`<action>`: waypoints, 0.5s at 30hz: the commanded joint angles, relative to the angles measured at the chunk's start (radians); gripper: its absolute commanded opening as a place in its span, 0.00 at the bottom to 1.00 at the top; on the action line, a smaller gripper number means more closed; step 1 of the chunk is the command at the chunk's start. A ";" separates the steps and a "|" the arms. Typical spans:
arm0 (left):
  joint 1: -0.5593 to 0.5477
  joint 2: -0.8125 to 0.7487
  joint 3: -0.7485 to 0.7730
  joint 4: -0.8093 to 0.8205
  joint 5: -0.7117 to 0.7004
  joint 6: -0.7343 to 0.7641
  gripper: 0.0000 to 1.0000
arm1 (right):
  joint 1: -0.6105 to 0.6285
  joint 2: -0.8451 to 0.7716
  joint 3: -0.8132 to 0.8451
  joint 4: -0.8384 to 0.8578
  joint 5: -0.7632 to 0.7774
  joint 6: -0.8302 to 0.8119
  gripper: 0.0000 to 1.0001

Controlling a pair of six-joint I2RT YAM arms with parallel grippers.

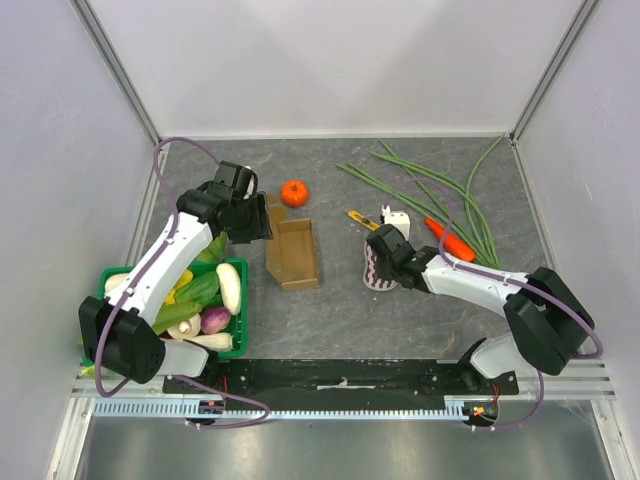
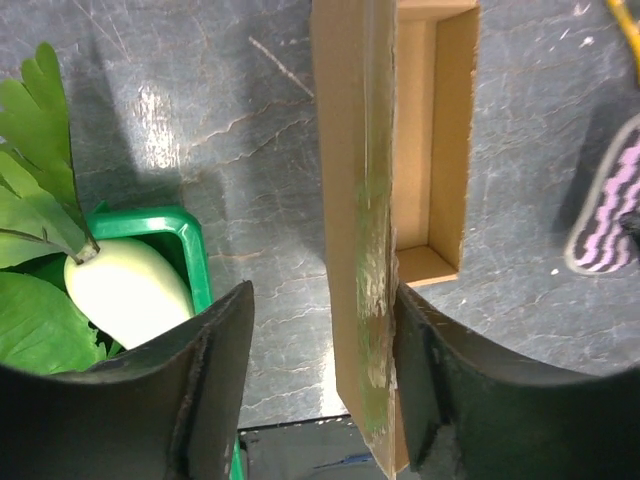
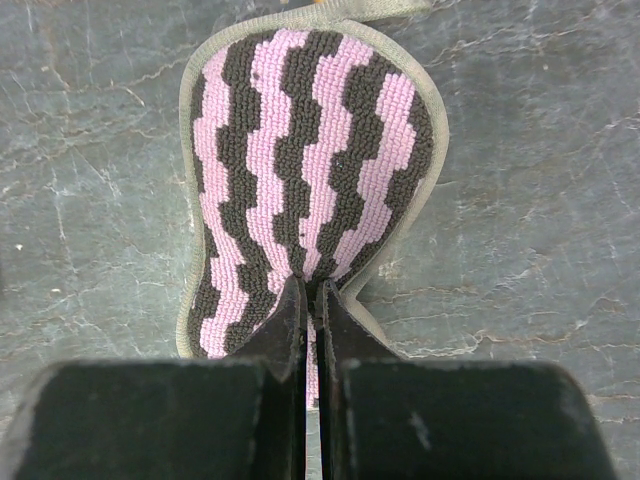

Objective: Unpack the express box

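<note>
Where the dark grey, marble-veined tabletop (image 1: 340,320) runs back to plain white wall panels set in aluminium posts, one express box (image 1: 292,255) lies left of centre, between the two arms, with its brown inner walls and floor showing. Its hinged flap (image 2: 350,200) stands upright along the left side. The left gripper (image 1: 258,222) straddles that flap with its jaws parted: the card runs close against the right finger, and there is a clear gap to the left one. Just left of the box sits one green vegetable crate (image 1: 243,310). It is packed with a pale white eggplant (image 1: 229,287), a green cucumber (image 1: 197,290), a purple onion (image 1: 215,320), a white radish (image 1: 205,342), a yellow piece too hidden to name, and broad green leaves (image 2: 30,200). Right of the box, well apart from it, one pink-and-black zigzag knitted pad (image 3: 300,160) lies flat on the table. The right gripper (image 3: 310,290) has its fingers pressed together on the pad's near edge, puckering the fabric. Loose on the table are one small pumpkin (image 1: 294,193) just behind the box, one yellow-handled cutter (image 1: 362,220), one small white object (image 1: 397,220) that I cannot make out, one carrot (image 1: 450,240), and a loose spray of long green beans (image 1: 440,195) toward the back right corner, overlapping too much to count.
</note>
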 commanded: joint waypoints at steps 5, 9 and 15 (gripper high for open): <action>-0.001 -0.065 0.094 -0.015 0.005 0.028 0.74 | 0.013 0.078 0.030 0.072 -0.108 -0.071 0.00; -0.001 -0.082 0.102 -0.025 -0.004 0.028 0.78 | 0.013 0.144 0.070 0.037 -0.083 -0.045 0.01; -0.001 -0.122 0.137 -0.048 0.005 0.030 0.80 | 0.011 0.069 0.110 -0.051 -0.053 0.016 0.57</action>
